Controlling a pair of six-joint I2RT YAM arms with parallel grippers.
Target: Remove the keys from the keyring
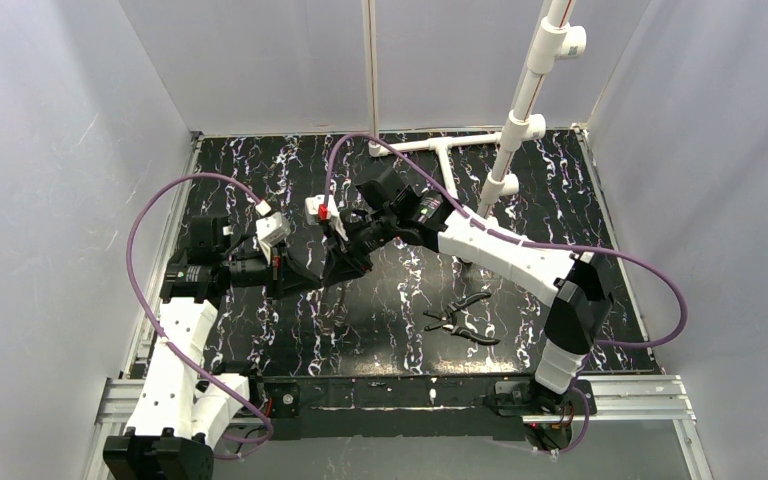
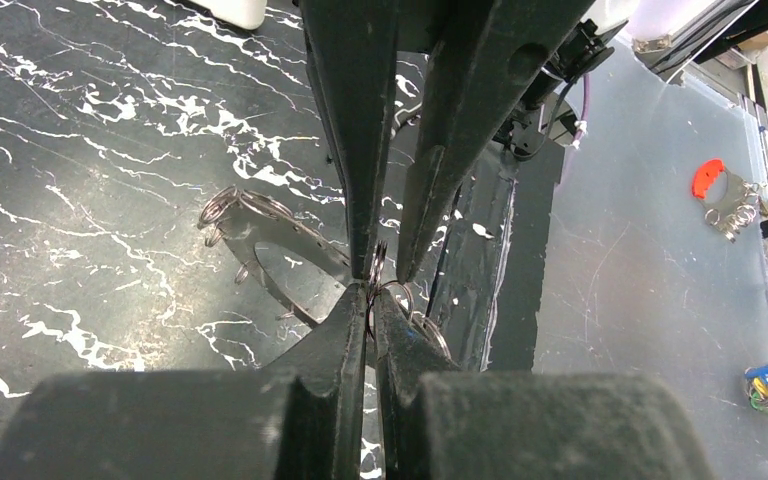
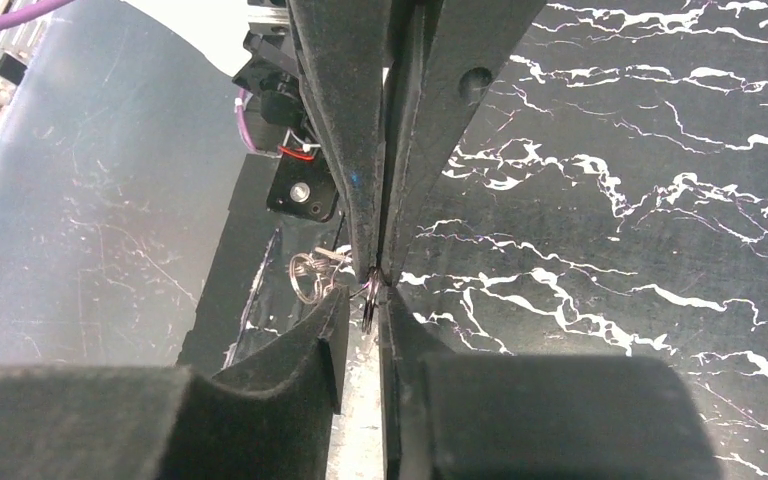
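Black, white-veined tabletop enclosed by pale walls, with a white pipe frame at the far side. Both arms meeting over the left-centre of the surface. Left gripper pinched tight on the keyring, seen edge-on between the two sets of fingertips. Right gripper facing it, jaws narrowly parted and straddling the same ring; contact with the wire not discernible. Keys spread below and beside the ring, resting or hanging not discernible. Black-handled pliers lying well apart, nearer the right arm's base
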